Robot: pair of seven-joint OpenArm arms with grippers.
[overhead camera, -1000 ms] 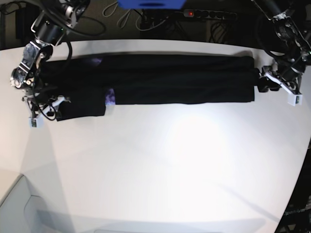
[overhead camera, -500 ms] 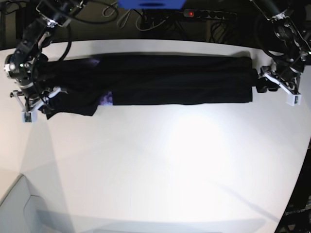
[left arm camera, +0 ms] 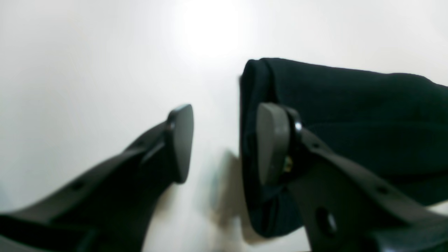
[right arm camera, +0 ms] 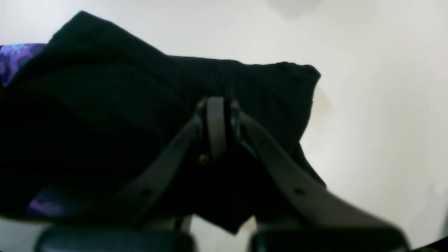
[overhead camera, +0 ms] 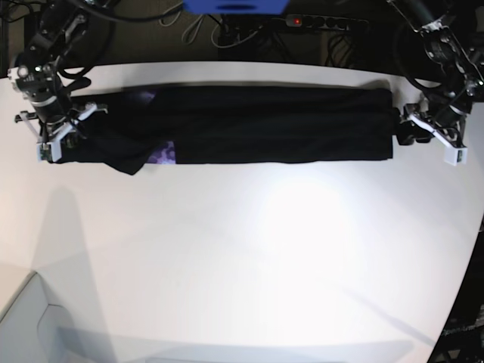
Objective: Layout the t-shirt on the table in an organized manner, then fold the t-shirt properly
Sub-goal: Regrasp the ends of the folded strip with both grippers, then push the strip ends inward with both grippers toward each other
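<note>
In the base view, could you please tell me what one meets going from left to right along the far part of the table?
Right claw shut on the shirt's end → t-shirt, a long black band with a purple patch near its left end → left claw, open at the shirt's other end → bare table.

Behind the counter's far edge you've got a black power strip (overhead camera: 327, 23) with a red lit switch (overhead camera: 296, 21), lying in the dark strip beyond. A blue object (overhead camera: 236, 6) sits at top centre, cut by the frame. Pale cables (overhead camera: 198, 24) loop just left of the strip.
</note>
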